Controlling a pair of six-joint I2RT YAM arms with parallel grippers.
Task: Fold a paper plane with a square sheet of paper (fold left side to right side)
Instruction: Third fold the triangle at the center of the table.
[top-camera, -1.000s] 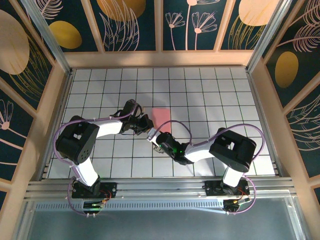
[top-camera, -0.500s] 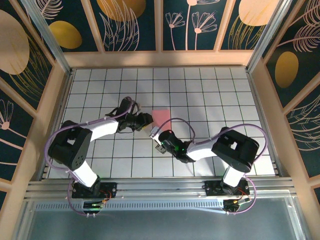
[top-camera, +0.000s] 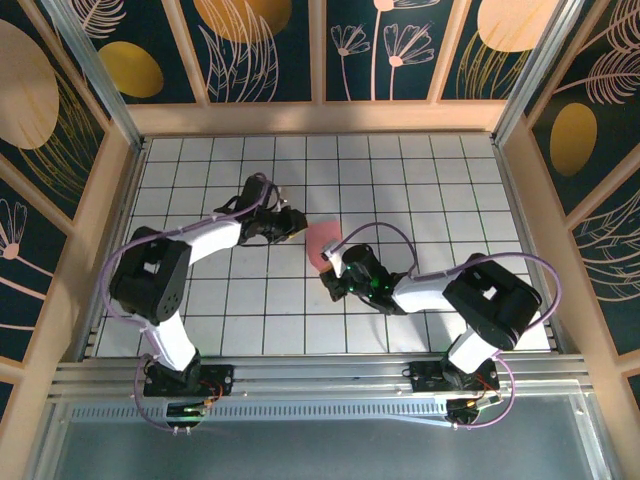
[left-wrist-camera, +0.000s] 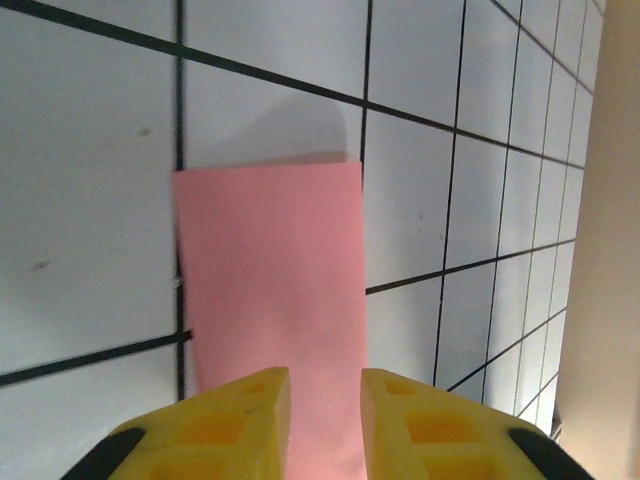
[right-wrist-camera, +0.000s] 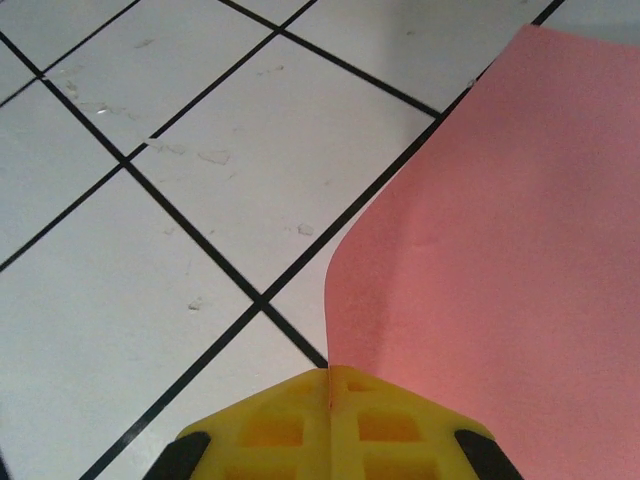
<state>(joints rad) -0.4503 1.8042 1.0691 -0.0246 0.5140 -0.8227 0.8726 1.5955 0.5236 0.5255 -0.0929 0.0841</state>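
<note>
On the gridded white table (top-camera: 200, 180), the salmon-pink square sheet of paper (top-camera: 320, 238) is seen near the centre. It is laid out as a narrow rectangle in the left wrist view, so the left-to-right half fold appears made; the nose and wing folds are judged outstanding. The left gripper (top-camera: 292, 222), at the paper's ten o'clock, is held narrowly parted above the sheet's end, with nothing clamped. The right gripper (top-camera: 331, 262), at five o'clock, is pinched fully closed on a lifted, curling edge. The crease itself is hidden; doubled layers cannot be confirmed from these views.
</note>
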